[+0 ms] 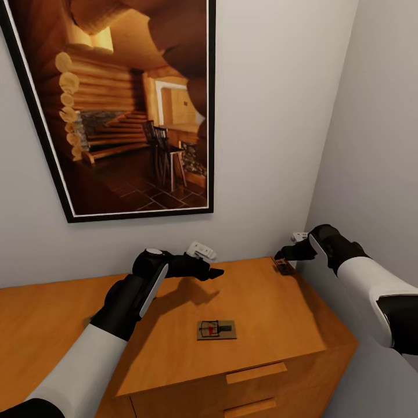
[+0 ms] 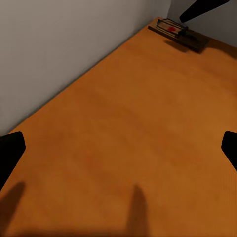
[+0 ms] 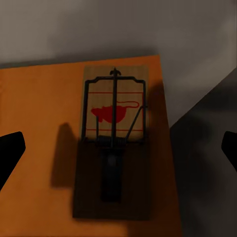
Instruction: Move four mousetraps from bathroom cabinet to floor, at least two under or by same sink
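Two mousetraps lie on the flat top of the orange-brown cabinet (image 1: 69, 325). One mousetrap (image 1: 216, 330) rests near the front edge, between my arms. My left gripper (image 1: 212, 271) hovers open above the top behind it, over bare wood (image 2: 118, 148). The other mousetrap (image 1: 283, 266) sits in the far right corner by the wall. Seen up close, this mousetrap (image 3: 114, 116) has a red mark and dark wire, and its near part is in shadow. My right gripper (image 1: 283, 253) hangs open just above it, with its fingertips (image 3: 10, 153) wide on either side, not touching.
A large framed picture (image 1: 122, 104) hangs on the wall behind the cabinet. A side wall (image 1: 377, 145) closes in on the right, close to my right arm. Drawer fronts with wooden pulls (image 1: 256, 373) face me below the top. The corner mousetrap (image 2: 178, 33) lies far from my left gripper.
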You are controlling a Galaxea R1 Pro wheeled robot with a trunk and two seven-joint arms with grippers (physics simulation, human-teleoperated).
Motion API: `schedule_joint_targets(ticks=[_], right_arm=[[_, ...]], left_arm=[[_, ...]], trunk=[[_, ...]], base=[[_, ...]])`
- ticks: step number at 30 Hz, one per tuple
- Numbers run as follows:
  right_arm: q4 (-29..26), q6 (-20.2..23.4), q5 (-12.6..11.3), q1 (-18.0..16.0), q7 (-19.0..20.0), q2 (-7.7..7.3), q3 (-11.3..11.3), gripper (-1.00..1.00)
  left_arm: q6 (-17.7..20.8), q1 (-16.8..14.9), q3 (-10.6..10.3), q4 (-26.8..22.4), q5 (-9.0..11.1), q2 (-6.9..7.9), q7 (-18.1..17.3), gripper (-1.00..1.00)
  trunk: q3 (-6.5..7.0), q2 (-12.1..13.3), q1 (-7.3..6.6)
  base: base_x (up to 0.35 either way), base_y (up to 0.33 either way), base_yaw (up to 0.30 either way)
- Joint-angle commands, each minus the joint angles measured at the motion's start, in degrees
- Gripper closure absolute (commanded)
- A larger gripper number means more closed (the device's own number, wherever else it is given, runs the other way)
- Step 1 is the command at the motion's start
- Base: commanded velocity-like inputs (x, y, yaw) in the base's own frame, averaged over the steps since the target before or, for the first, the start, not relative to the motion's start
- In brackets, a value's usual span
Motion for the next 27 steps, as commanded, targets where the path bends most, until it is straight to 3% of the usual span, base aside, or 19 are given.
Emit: schedule_joint_targets(ticks=[1,27], right_arm=[[-0.08,0.2,0.04,-0.04,0.25,-0.06,0.33,-1.0],[0.0,-0.93,-0.16,-0.12,0.25,-0.04,0.33,-1.0]], left_arm=[[0.34,-0.05,0.04,-0.03,-0.08,-0.02,-0.2,-1.0],[0.36,-0.05,0.02,-0.03,-0.1,0.01,-0.16,-1.0]], trunk=[[-0.07,-0.04,0.0],[-0.07,-0.04,0.0]], base=[[0.003,0.0,0.0],[0.0,0.0,0.0]])
